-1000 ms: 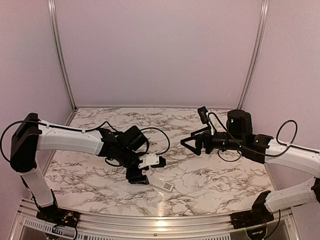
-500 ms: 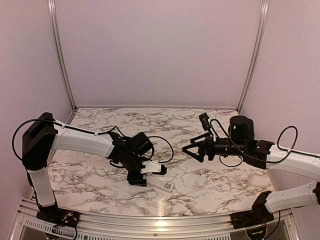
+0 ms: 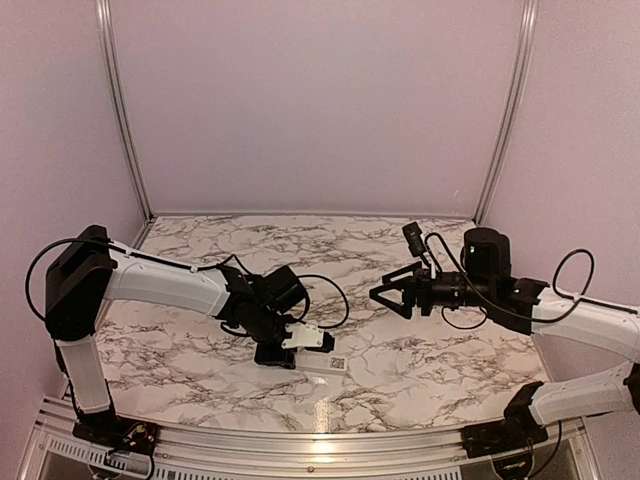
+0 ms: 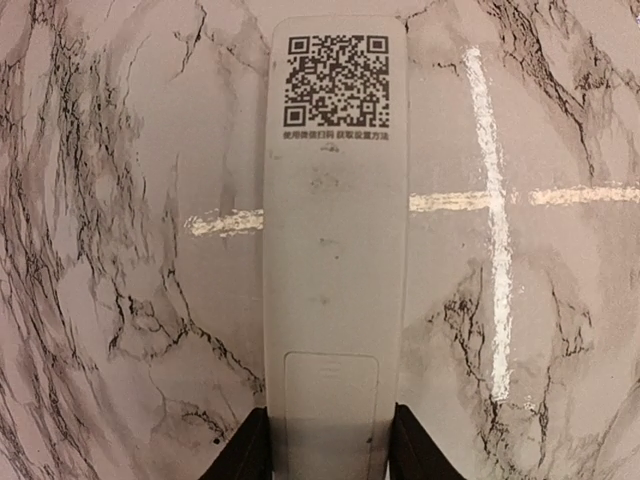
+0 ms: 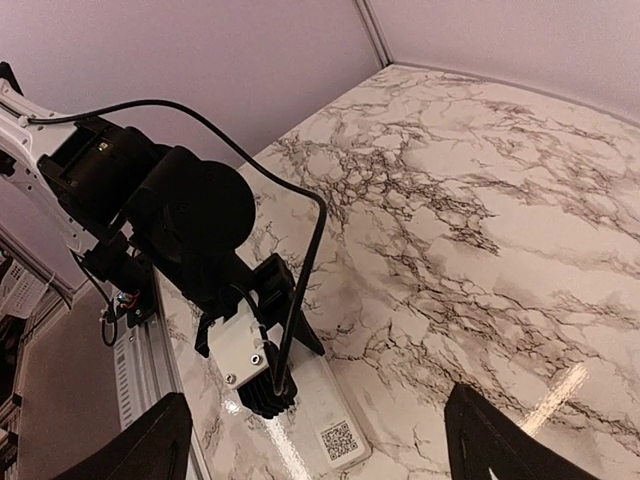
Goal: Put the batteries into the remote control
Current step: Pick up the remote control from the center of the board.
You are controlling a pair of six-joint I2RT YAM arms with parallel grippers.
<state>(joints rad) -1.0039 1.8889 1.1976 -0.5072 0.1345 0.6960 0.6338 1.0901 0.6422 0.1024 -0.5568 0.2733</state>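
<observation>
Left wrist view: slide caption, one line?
Left gripper jaws pinch face-down remote control at its battery-cover end.

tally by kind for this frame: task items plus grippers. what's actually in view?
remote control: 1 (white, QR-code side up, flat on the table)
batteries: 0 in view
grippers: 2 (left gripper, jaws against the remote's two long sides; right gripper, jaws open, holding nothing)
Total: 3

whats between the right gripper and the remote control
Nothing: only bare marble table lies between the open right gripper and the remote control. The top external view shows it best.
</observation>
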